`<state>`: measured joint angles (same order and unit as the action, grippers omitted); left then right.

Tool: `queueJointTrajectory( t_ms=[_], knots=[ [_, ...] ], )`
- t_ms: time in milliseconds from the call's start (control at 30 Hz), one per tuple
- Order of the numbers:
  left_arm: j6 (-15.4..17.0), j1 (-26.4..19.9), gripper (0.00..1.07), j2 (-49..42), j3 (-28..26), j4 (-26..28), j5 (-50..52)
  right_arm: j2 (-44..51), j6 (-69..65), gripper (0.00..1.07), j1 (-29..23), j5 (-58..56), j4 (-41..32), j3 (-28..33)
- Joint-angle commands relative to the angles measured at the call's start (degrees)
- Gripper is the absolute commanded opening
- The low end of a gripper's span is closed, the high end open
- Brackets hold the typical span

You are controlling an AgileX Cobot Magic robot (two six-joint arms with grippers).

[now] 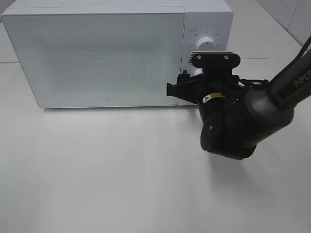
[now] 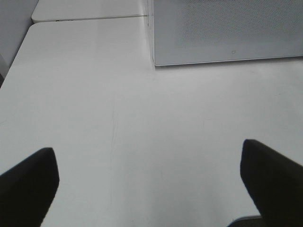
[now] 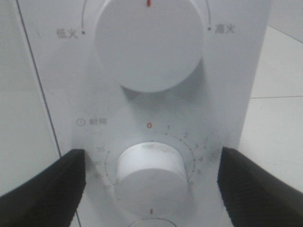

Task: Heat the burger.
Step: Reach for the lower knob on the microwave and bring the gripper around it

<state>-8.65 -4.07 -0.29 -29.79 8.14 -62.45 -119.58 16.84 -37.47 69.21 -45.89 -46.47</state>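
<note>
White surface (image 1: 121, 170) carries a microwave (image 1: 97, 58). Right fingers (image 3: 47, 189) stand apart, flanking its lower knob (image 3: 150, 175); left fingers (image 2: 28, 184) gape too.

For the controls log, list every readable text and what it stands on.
"低火", "高火": beside the upper knob.
"时间", "0", "1", "2", "35": around the timer knob; the rest is blurred.
"PiPER": on the right arm.
Too small to read: the yellow sticker on that arm.
</note>
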Motion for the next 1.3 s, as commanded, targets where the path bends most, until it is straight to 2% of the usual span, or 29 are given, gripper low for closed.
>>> queueJointTrajectory(
  t_ms=[33,167,200,233,267,300,333,367,400,433,467,500,533,567,933,1300],
  knots=[
    [0.46,0.06,0.98,-1.49,0.11,0.00,0.97,0.06,-1.26,0.76,0.57,9.45,0.17,-0.52],
    [0.46,0.06,0.98,-1.49,0.11,0.00,0.97,0.06,-1.60,0.72,0.57,8.65,0.23,-0.52],
    [0.46,0.06,0.98,-1.49,0.11,0.00,0.97,0.06,-1.66,0.65,0.57,8.54,0.23,-0.52],
    [0.46,0.06,0.98,-1.49,0.11,0.00,0.97,0.06,-1.66,0.65,0.57,8.54,0.23,-0.52],
    [0.46,0.06,0.98,-1.49,0.11,0.00,0.97,0.06,-1.72,0.60,0.57,8.48,0.23,-0.52],
    [0.46,0.06,0.98,-1.49,0.11,0.00,0.97,0.06,-2.46,0.48,0.57,8.48,0.23,-0.52],
    [0.46,0.06,0.98,-1.49,0.11,0.00,0.97,0.06,-2.46,0.48,0.57,8.48,0.23,-0.52],
    [0.46,0.06,0.98,-1.49,0.11,0.00,0.97,0.06,-3.61,0.32,0.57,8.19,0.29,-0.52],
    [0.46,0.06,0.98,-1.49,0.11,0.00,0.97,0.06,-3.90,0.24,0.57,7.73,0.40,-0.52],
    [0.46,0.06,0.98,-1.49,0.11,0.00,0.97,0.06,-3.90,0.24,0.57,7.73,0.40,-0.52],
    [0.46,0.06,0.98,-1.49,0.11,0.00,0.97,0.06,-4.24,0.12,0.57,7.10,0.46,-0.52],
    [0.46,0.06,0.98,-1.49,0.11,0.00,0.97,0.06,-4.35,0.06,0.57,6.82,0.46,-0.52],
    [0.46,0.06,0.98,-1.49,0.11,0.00,0.97,0.06,-4.35,0.06,0.57,6.82,0.46,-0.52],
    [0.46,0.06,0.98,-1.49,0.11,0.00,0.97,0.06,-4.64,0.00,0.57,6.36,0.46,-0.52],
    [0.46,0.06,0.98,-1.49,0.11,0.00,0.97,0.06,-6.76,0.00,0.57,6.42,0.63,-0.52],
    [0.46,0.06,0.98,-1.49,0.11,0.00,0.97,0.23,-19.08,0.00,0.57,8.02,2.12,-0.52]
  ],
)
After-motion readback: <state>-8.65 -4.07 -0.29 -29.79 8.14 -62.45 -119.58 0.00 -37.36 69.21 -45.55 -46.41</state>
